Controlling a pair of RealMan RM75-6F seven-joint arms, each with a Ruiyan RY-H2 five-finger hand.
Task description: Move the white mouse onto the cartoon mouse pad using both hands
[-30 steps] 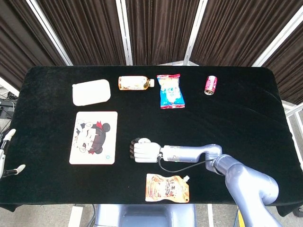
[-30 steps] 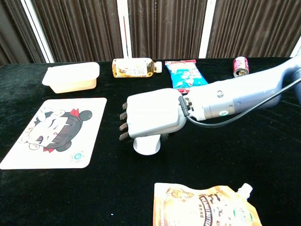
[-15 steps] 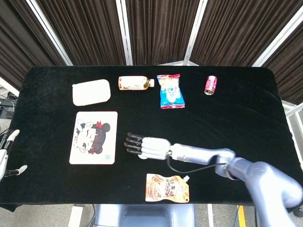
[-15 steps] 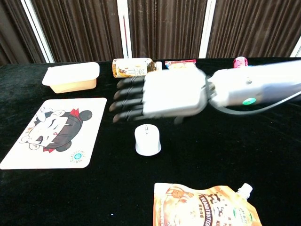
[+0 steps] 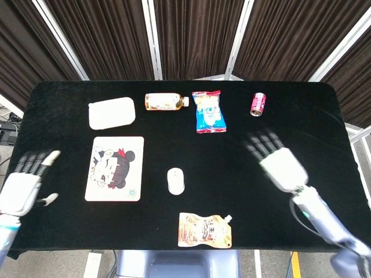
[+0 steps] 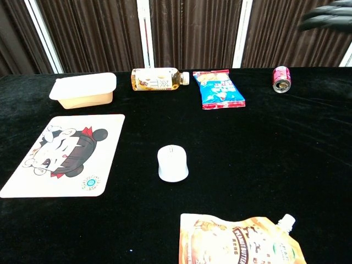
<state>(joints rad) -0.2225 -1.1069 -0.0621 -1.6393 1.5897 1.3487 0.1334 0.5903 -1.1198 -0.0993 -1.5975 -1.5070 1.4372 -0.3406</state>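
White mouse (image 5: 175, 180) lies on desk (image 5: 301, 116) beside cartoon mouse pad (image 5: 115, 168); left hand (image 5: 23, 186) and right hand (image 5: 278, 165) both empty, fingers spread.

Right hand (image 5: 281, 168) off the white mouse (image 5: 175, 180), apparently open; left hand (image 5: 22, 188) farther away.
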